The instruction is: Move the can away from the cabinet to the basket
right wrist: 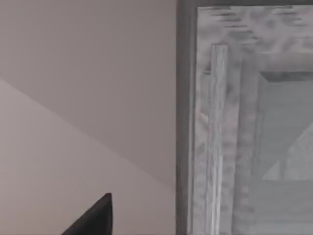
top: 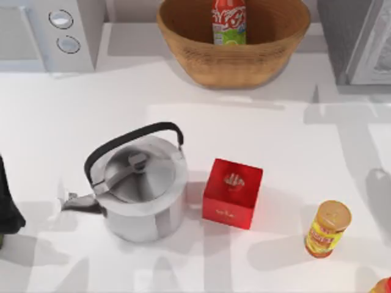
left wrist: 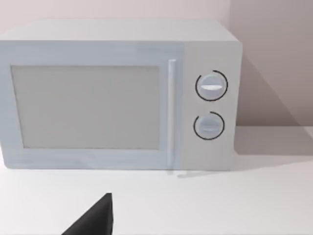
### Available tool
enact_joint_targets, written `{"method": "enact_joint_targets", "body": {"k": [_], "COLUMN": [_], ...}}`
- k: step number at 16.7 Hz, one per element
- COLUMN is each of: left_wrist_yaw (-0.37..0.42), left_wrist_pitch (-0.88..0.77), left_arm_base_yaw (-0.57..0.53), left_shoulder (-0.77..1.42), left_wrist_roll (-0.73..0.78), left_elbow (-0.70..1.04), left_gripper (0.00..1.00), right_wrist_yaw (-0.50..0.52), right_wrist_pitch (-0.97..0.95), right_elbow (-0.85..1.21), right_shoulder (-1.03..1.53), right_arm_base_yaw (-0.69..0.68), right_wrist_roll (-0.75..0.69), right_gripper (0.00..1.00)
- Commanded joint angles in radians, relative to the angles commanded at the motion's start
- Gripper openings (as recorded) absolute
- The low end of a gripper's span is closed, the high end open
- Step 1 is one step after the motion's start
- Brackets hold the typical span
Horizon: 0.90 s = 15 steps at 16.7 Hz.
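While the can (top: 229,21) stands upright inside the basket (top: 183,46), the white table (top: 293,152) lies bright.
Basket at twelve o'clock, grey cabinet (top: 360,36) at one; whether either tool is open, I cannot tell.

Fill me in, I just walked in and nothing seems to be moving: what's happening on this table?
Nothing is being handled right now. The red can stands upright inside the basket at the table's far edge, left of the grey cabinet. The left arm sits at the table's left edge, its wrist camera facing the microwave; the right wrist camera faces the cabinet door. The kettle, red box and orange-yellow can stand untouched.
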State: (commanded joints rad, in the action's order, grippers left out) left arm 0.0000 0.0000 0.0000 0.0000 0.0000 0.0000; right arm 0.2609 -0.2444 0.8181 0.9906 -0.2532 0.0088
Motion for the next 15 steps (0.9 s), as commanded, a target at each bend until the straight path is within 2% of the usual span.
{"method": "enact_joint_targets", "body": {"k": [4,8,11,15], "left_wrist_yaw": [0.000,0.000,0.000,0.000], "left_wrist_pitch": [0.000,0.000,0.000,0.000], "left_arm_base_yaw": [0.000,0.000,0.000,0.000], "left_shoulder": [0.000,0.000,0.000,0.000], "left_wrist_roll": [0.000,0.000,0.000,0.000], "left_elbow": [0.000,0.000,0.000,0.000], "left_gripper": [1.00,1.00,1.00,1.00], "right_wrist_yaw": [-0.108,-0.199,-0.245,-0.261], "right_wrist_pitch": [0.102,0.187,0.229,0.244], "right_elbow": [-0.352,-0.640,-0.775,-0.818], "right_shoulder": [-0.471,-0.805,-0.946,-0.991], "right_arm_base_yaw": [0.105,0.193,0.238,0.253], "right_wrist_roll": [-0.004,-0.006,-0.008,-0.009], "right_gripper": [1.00,1.00,1.00,1.00]}}
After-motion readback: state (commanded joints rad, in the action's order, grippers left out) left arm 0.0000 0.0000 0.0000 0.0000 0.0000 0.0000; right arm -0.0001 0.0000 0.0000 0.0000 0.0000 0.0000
